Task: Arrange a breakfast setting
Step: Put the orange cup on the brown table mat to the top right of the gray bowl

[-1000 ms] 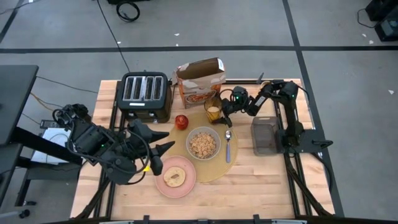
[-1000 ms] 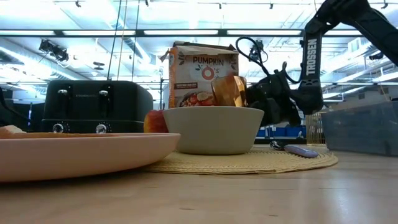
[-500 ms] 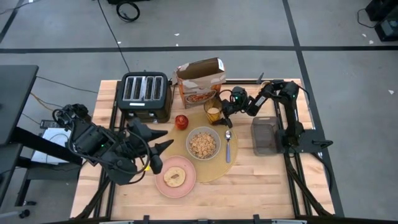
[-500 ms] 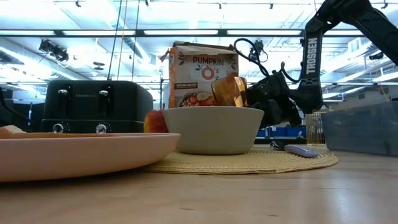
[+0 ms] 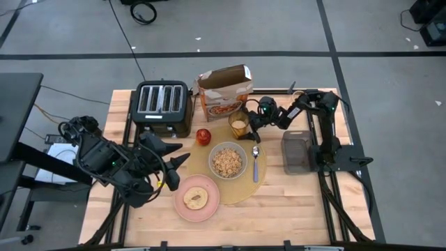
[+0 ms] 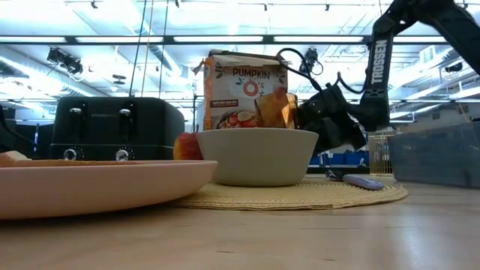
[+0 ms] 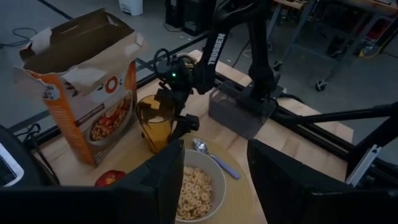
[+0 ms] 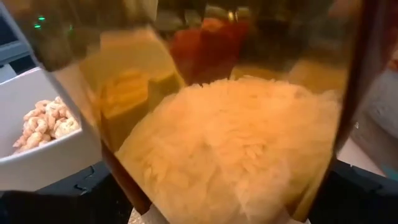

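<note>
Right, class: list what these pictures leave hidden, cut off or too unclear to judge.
- Amber glass: fills the right wrist view, rim and base cut off; whether the right hand grips it is unclear.
- Pink plate: low view, cut off at the left edge.
- Black four-slot toaster: left wrist view, mostly cut off.

— Which colours are seen on the surface (image 5: pixel 293 202)?

— Pale blond wood with lengthwise plank lines is seen. A tan woven placemat (image 5: pixel 240 189) is laid there, with a grey bowl (image 5: pixel 228 160) of beige cereal rings.

— And the rest?

— A pink plate (image 5: pixel 196 198) with golden-brown bread (image 5: pixel 196 199) is shown, a red apple (image 5: pixel 203 136), a translucent amber glass (image 5: pixel 239 125), and a spoon (image 5: pixel 256 162) with a silver bowl and a lilac handle. The toaster (image 5: pixel 162 106) is black; the cereal box (image 5: pixel 225 93) is orange and white.
</note>
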